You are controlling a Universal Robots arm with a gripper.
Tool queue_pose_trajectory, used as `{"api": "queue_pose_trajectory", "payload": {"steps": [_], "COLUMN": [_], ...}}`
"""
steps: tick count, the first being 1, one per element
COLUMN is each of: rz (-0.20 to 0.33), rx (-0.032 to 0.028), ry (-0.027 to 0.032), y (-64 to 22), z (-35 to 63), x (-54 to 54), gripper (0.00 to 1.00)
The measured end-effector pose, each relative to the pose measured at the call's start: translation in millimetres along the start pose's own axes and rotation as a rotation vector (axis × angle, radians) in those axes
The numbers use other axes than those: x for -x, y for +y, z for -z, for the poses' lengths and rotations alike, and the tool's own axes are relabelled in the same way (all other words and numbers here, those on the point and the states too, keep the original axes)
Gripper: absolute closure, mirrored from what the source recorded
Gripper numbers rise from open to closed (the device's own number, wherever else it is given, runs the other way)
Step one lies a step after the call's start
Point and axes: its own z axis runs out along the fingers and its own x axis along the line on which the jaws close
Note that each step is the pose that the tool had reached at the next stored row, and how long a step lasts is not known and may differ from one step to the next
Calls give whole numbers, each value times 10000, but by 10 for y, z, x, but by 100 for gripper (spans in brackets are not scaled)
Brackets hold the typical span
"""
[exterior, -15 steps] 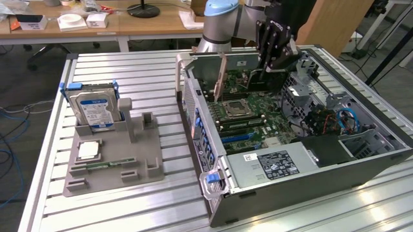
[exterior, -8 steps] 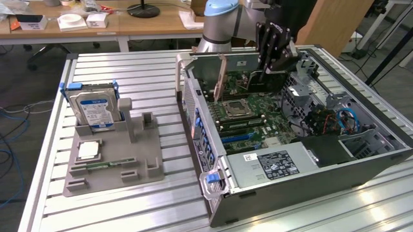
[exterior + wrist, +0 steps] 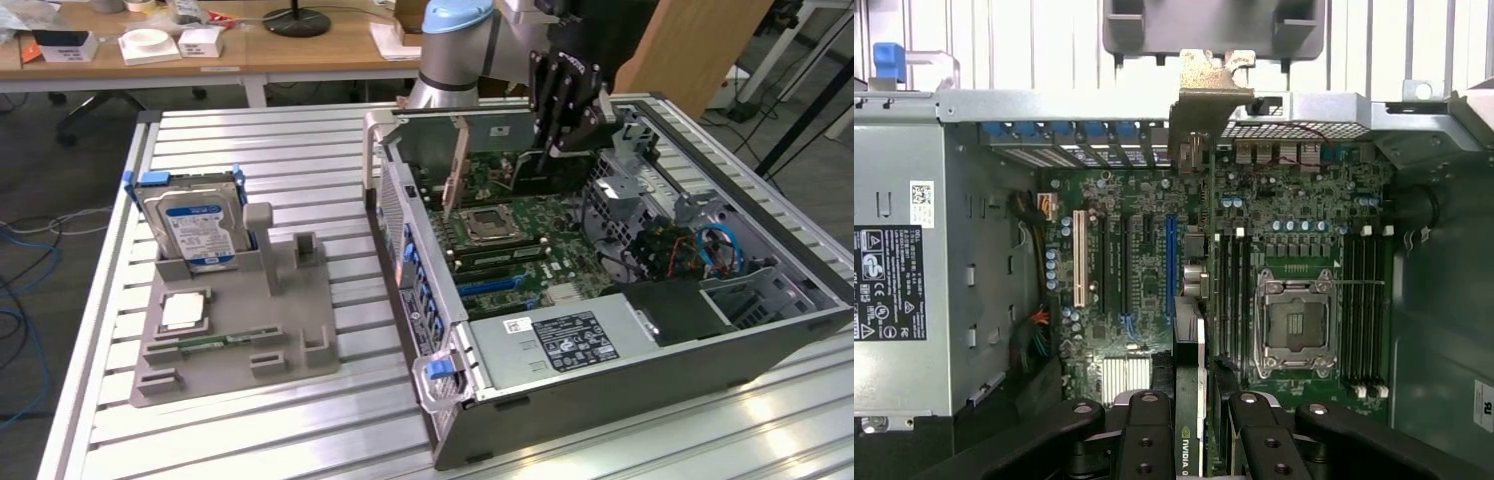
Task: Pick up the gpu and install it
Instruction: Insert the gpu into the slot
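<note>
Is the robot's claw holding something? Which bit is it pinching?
Yes. The gripper is holding the gpu, a thin black card seen edge-on, pinching it by the edge facing away from the motherboard.
</note>
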Motion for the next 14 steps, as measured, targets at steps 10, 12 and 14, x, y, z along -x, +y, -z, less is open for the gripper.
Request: {"api": "queue_pose_trajectory", "payload": {"steps": [10, 12, 14], "rz": [-18, -18, -20], "rx": [-2, -4, -16], "ry": [-2, -2, -2], "y": [-2, -2, -2], "z": [-65, -81, -100], "x": [-44, -51, -57], "gripper": [74, 74, 74]}}
